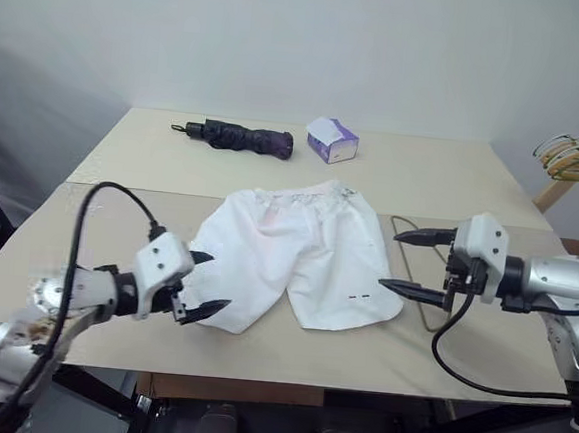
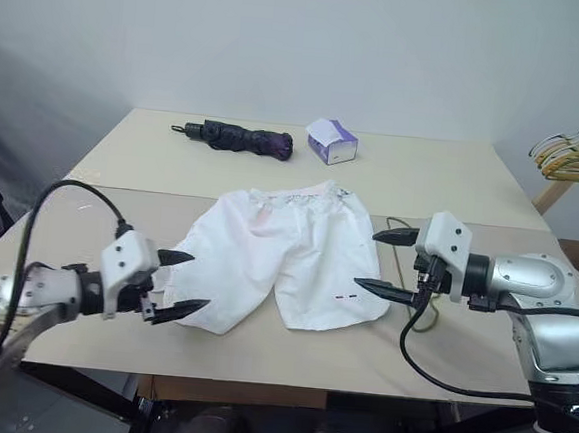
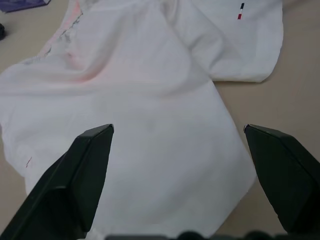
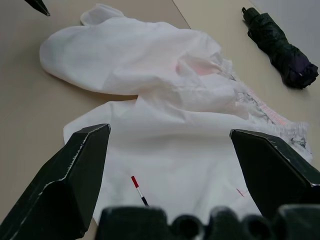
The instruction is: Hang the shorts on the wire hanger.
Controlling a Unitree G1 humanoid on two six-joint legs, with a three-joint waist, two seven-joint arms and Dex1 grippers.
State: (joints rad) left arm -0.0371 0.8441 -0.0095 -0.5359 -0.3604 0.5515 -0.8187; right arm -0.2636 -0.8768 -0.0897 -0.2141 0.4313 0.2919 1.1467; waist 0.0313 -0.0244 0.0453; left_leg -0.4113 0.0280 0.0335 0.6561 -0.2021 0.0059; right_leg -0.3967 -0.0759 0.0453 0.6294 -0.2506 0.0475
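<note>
- Flat on the beige tabletop (image 1: 123, 163) lie the shorts (image 1: 292, 252), white, waistband toward the far side and both legs toward the near edge, with a faint pink stain near the waistband and small red and dark marks by the hem of the leg on the robot's right.
- Left pincer (image 1: 204, 288) hangs just over the near hem of the leg on the robot's left, both black fingers spread wide and holding nothing; in the left wrist view the white cloth lies between the parted fingers (image 3: 82, 170).
- Right pincer (image 1: 411, 261) hovers at the right edge of the shorts, fingers likewise released and empty.
- Partly hidden behind that pincer, the wire hanger (image 1: 401, 225) lies on the tabletop just beside the shorts; only a thin yellowish-olive loop of it shows.
- Farther back rest a folded dark umbrella (image 1: 241, 136) and a small purple-and-white box (image 1: 332, 140).
- Off the tabletop's right side, a bunch of yellow and green hangers (image 1: 578, 151) hangs.
</note>
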